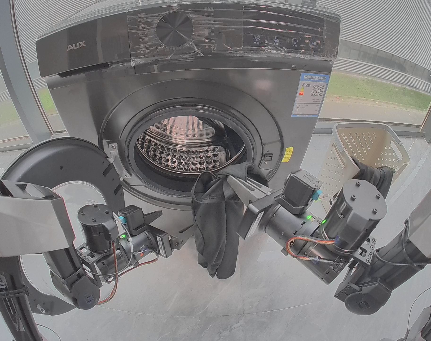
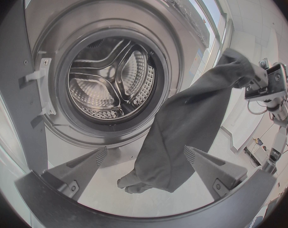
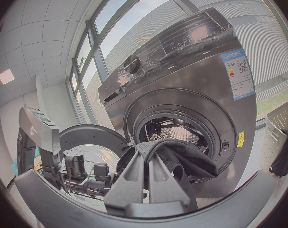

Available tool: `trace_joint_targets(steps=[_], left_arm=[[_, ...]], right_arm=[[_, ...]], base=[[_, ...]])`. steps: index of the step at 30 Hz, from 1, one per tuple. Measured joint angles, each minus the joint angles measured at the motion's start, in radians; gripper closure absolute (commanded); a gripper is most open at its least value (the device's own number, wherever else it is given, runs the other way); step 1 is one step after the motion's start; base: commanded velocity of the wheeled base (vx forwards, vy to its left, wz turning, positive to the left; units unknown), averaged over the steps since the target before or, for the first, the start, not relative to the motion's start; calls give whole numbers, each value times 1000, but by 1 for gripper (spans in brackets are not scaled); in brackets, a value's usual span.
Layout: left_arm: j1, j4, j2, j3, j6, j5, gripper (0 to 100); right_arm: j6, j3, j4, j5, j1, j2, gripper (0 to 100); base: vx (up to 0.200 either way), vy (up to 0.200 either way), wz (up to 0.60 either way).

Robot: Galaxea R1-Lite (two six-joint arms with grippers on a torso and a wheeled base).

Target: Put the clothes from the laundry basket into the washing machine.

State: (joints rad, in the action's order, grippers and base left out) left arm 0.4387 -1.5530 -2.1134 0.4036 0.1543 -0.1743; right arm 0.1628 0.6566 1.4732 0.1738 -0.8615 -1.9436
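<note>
One dark garment [image 1: 218, 223] hangs from the right gripper [image 1: 232, 180], whose fingers are pinched narrow on the cloth's upper fold. The fold is held in front of the lower right rim of the washer [image 1: 177, 86] opening; whether cloth and rim touch cannot be told. From the grip the garment drops in a long, limp fold toward the floor [image 1: 177, 299], its lower end hanging free above the tiles.

Drum [image 1: 187, 143]: a perforated steel wall with raised ridges, lit from within and seen through the round opening.

Door [image 1: 59, 162]: swung fully open to the left of the washer, its inner face turned toward the robot.

Left gripper [image 2: 144, 148]: low in front of the washer, below the opening and just to the left of the hanging garment, its fingers spread wide and apart from the cloth. In the left wrist view the garment's lower half lies between the two fingertips, farther off.

Basket [image 1: 344, 164]: pale, perforated plastic, standing upright on the floor just to the right of the washer. A second garment [image 1: 378, 176], also dark, is draped over its near rim, partly inside and partly hanging down the outer wall.
</note>
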Motion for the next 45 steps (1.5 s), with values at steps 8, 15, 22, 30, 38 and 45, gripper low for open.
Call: trace_joint_targets(steps=[8, 15, 22, 30, 38, 45], left_arm=[[-30, 0, -73, 48, 1, -30, 0], [-26, 0, -124, 79, 0, -74, 0], [-25, 0, -163, 107, 0, -137, 0], [-16, 0, -177, 113, -3, -202, 0], [-4, 0, -180, 128, -11, -226, 0], [12, 0, -179, 127, -24, -232, 100]], right_arm=[[0, -21, 0, -10, -11, 31, 100], [0, -21, 0, -13, -27, 36, 100], [0, -16, 0, -13, -30, 35, 100], [0, -16, 0, -13, -29, 32, 100], [0, -16, -1, -11, -20, 23, 100], [0, -16, 0, -8, -12, 14, 100]], base=[[0, 0, 0], [0, 0, 0], [0, 0, 0], [0, 0, 0], [0, 0, 0], [0, 0, 0]])
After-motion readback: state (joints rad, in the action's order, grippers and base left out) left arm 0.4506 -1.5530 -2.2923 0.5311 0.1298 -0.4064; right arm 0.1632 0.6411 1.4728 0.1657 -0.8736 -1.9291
